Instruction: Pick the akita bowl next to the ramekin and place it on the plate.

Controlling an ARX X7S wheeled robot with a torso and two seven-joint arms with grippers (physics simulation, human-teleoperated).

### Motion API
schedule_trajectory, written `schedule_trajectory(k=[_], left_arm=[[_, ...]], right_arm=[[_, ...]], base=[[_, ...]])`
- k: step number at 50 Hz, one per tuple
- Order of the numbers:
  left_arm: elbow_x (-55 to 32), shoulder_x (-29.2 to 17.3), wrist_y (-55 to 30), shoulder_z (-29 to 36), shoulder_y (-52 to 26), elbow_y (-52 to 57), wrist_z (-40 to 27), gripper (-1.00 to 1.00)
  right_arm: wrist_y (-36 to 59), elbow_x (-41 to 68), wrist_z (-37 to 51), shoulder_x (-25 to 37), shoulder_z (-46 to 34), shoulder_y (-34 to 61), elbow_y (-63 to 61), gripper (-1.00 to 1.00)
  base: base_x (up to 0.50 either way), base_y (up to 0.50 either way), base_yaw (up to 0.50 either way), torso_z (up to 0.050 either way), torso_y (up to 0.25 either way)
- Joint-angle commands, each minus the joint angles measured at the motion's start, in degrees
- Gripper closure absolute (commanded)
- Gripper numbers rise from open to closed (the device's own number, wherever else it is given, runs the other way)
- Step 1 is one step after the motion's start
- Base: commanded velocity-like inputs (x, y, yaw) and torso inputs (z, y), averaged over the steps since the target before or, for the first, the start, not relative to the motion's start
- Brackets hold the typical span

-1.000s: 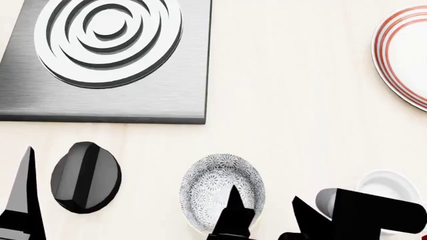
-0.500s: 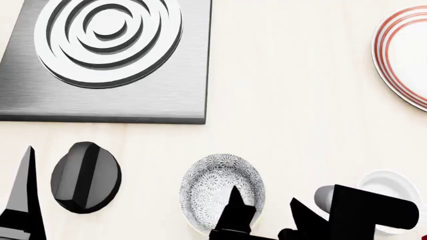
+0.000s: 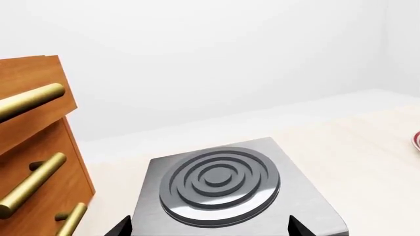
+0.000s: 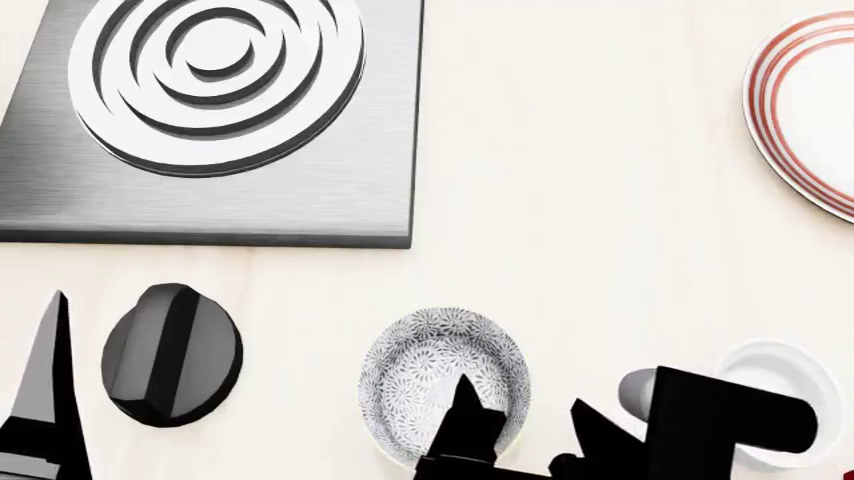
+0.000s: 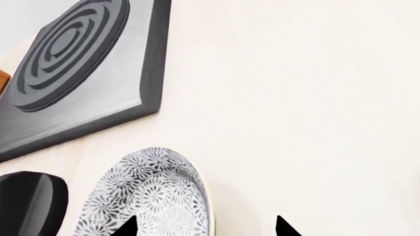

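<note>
The akita bowl [image 4: 427,365], white with a grey speckled floral pattern, sits near the counter's front edge. It also fills the lower part of the right wrist view as the akita bowl [image 5: 151,191]. My right gripper [image 4: 526,428] is open and straddles the bowl's right rim: one finger [image 4: 463,415] is over the bowl's inside, the other outside. To the bowl's right stands the plain white ramekin [image 4: 787,380], partly hidden by my right arm. The red-ringed plate [image 4: 801,110] lies at the far right, cut off by the frame. My left gripper [image 3: 208,228] is open and holds nothing.
A steel burner plate [image 4: 267,200] with a ringed coil takes up the back left. A black knob [image 4: 171,355] lies left of the bowl. Wooden drawers [image 3: 33,162] with brass handles show in the left wrist view.
My right arm has slid a little to the left and toward the front edge, uncovering more of the ramekin. The bowl and my left arm have not moved.
</note>
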Motion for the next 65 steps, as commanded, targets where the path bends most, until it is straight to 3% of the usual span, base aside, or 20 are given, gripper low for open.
schedule_trajectory(k=[1,19,20,47,65], left_arm=[[0.04,-0.09,0.11,0.08,0.03,-0.03,-0.03,-1.00],[0.52,-0.14,0.53,0.59,0.32,-0.30,0.00,-1.00],[0.52,-0.16,0.52,0.60,0.29,-0.30,0.00,-1.00],[0.86,0.03,0.66,1.23,0.29,-0.51,-0.12,-1.00],[0.52,-0.10,0.43,1.26,-0.34,-0.26,-0.34,-1.00]], right_arm=[[0.00,-0.23,-0.94,-0.46,-0.25,-0.30,1.31,-1.00],[-0.17,-0.89,-2.93,-1.76,-0.77,-0.79,3.24,-1.00],[-0.16,-0.89,-2.91,-1.78,-0.77,-0.78,3.19,1.00],[-2.07,-1.60,-1.21,-0.66,1.00,-1.41,0.45,1.00],[-1.65,6.91,4.92,0.39,4.43,4.89,-6.21,1.00]], base=[[0.00,0.00,0.00,0.000,0.000],[0.00,0.00,0.00,0.000,0.000],[0.00,0.00,0.00,0.000,0.000],[0.00,0.00,0.00,0.000,0.000],[0.00,0.00,0.00,0.000,0.000]])
